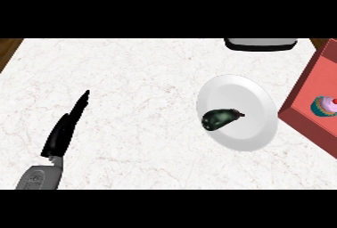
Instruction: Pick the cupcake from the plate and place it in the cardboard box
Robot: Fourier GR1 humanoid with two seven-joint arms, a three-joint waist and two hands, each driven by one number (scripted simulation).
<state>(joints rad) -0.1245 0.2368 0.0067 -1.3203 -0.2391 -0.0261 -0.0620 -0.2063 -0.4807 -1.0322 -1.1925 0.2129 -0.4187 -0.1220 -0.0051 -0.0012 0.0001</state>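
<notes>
Nearest the lower edge, the robot's left hand [63, 129] is lying over the white marble counter top [132, 89], its grey forearm coming in at the bottom left. Its black fingers are stretching out straight and flat, pointing up and slightly right, holding nothing; the hand is released and resting well to the left of the round white plate [238, 111]. The right hand is not showing anywhere in the head view.

The plate is sitting on the counter right of centre. A dark green, oval, glossy object [219, 118] is lying on the plate's left half, inside its rim; what it is cannot be told.

Just to the right of the plate, touching or nearly touching its rim, the red-walled cardboard box [304, 93] is running diagonally along the right edge of the view. Inside that box, to the right of the plate, the small cupcake with pink frosting, a teal wrapper and a red cherry on top [325, 106] is standing upright, partly cut off by the view's edge.

Farthest away, above the plate at the counter's back edge, a grey and black rounded appliance [260, 43] is showing only in part.
</notes>
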